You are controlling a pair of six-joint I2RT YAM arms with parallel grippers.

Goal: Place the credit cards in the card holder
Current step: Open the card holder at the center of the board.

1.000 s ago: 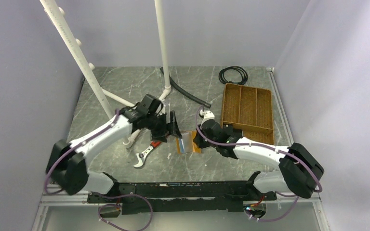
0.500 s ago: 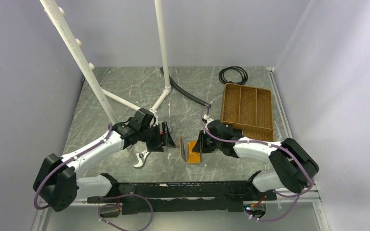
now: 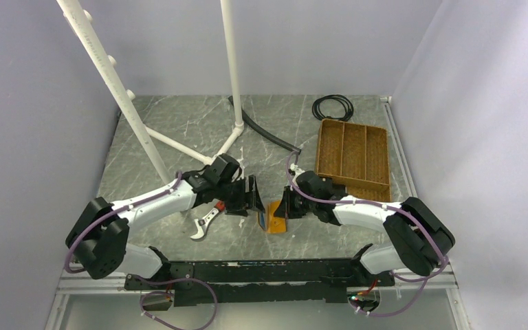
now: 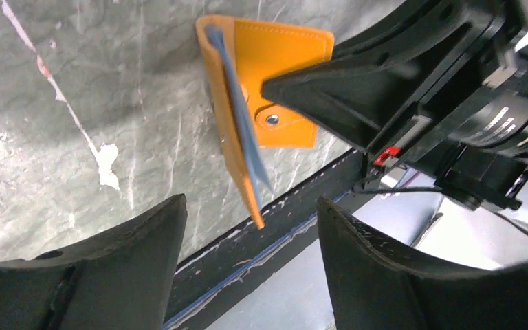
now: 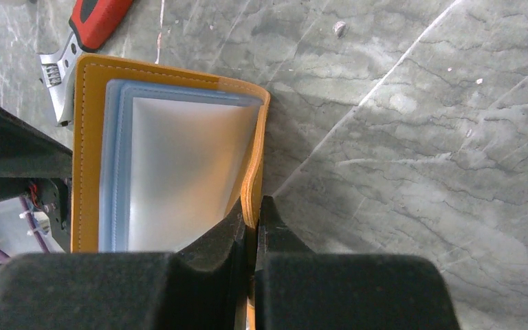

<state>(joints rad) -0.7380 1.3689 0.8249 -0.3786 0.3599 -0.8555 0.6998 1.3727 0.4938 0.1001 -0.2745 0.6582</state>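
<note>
The card holder (image 3: 276,220) is a small orange wallet with bluish inner panels, standing open on its edge on the table. My right gripper (image 3: 287,207) is shut on its right flap. The right wrist view shows the jaws (image 5: 251,208) pinching the orange edge, with the pale blue panels of the holder (image 5: 172,172) to their left. My left gripper (image 3: 252,197) is open and empty, just left of the holder. In the left wrist view the holder (image 4: 282,58) hangs between and beyond my spread fingers (image 4: 251,206), with the right gripper (image 4: 357,89) behind it. No credit cards are in view.
A red-handled wrench (image 3: 207,219) lies left of the holder, under the left arm, and shows in the right wrist view (image 5: 82,34). A brown divided tray (image 3: 353,155) sits back right, a black cable coil (image 3: 333,106) behind it. White pipes (image 3: 232,75) stand at the back left.
My right gripper tipped the holder from lying open to standing on edge, a little nearer the front. My left gripper pulled back left, then moved right, close to the holder.
</note>
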